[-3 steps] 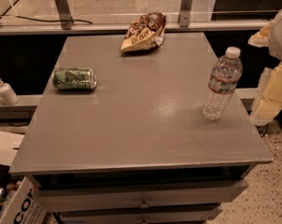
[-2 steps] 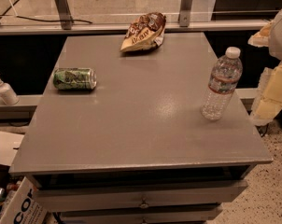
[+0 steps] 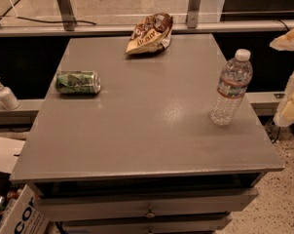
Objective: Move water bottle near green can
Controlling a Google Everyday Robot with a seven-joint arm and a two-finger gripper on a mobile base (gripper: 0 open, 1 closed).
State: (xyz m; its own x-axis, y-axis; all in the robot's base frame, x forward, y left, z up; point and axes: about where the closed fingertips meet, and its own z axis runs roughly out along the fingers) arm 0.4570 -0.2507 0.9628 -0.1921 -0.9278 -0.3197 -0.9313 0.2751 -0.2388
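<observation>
The water bottle (image 3: 230, 87) stands upright near the right edge of the grey table (image 3: 147, 130); it is clear and ribbed, with a white cap and a red-and-white label band. The green can (image 3: 78, 82) lies on its side near the table's left edge, far from the bottle. My gripper (image 3: 290, 69) is at the right edge of the view, off the table and to the right of the bottle. Its two pale fingers (image 3: 288, 39) stand wide apart, one high and one low, with nothing between them.
A brown-and-yellow snack bag (image 3: 149, 33) lies at the table's back middle. A small white pump bottle (image 3: 5, 94) stands on a ledge left of the table. Cardboard boxes (image 3: 15, 213) sit on the floor at lower left. Drawers run under the tabletop.
</observation>
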